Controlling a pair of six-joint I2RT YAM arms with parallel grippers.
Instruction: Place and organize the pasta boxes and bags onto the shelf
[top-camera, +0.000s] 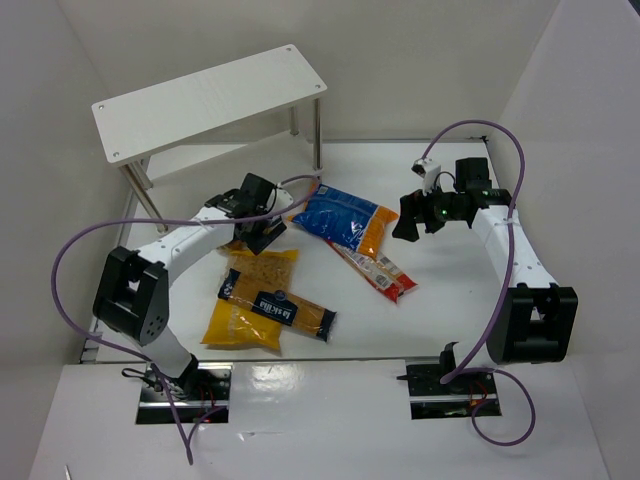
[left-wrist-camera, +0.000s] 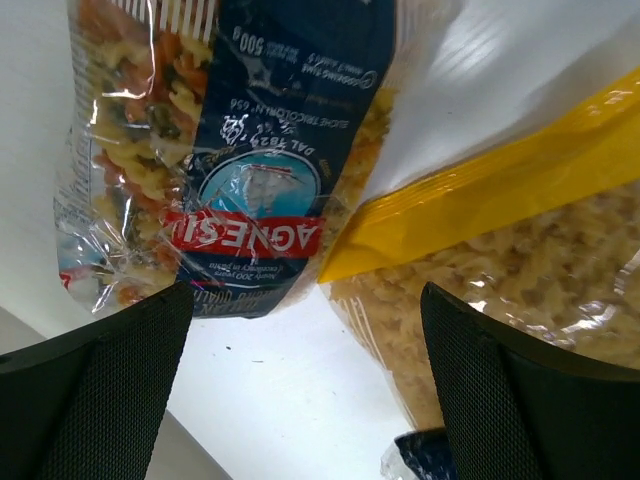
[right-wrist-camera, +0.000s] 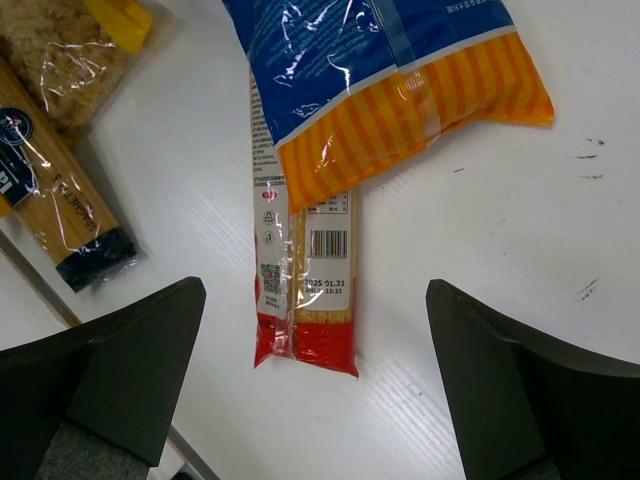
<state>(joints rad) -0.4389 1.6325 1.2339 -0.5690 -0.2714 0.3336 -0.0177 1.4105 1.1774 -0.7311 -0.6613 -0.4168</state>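
Pasta bags (top-camera: 345, 220) lie on the table (top-camera: 440, 310), short of the far-left shelf (top-camera: 210, 100).
Left gripper (left-wrist-camera: 305, 385) hangs released over the bag of three-coloured spirals, right gripper (right-wrist-camera: 315, 370) released over the red packet (right-wrist-camera: 305, 290), seemingly lined up for picks.

The clear bag (left-wrist-camera: 250, 150) of three-coloured spirals carries a navy label, seen upside down in the left wrist view. Its red band (left-wrist-camera: 245, 233) reads "AGNESI" in white, with "DAL 1824" just above it and "500 g" near the top. The narrow red packet (right-wrist-camera: 305, 290) bears a barcode (right-wrist-camera: 328, 243) and below it a stamped date that looks like "2025.01.31". White lettering on the navy label of the long clear packet (top-camera: 275, 305) is too small to read.
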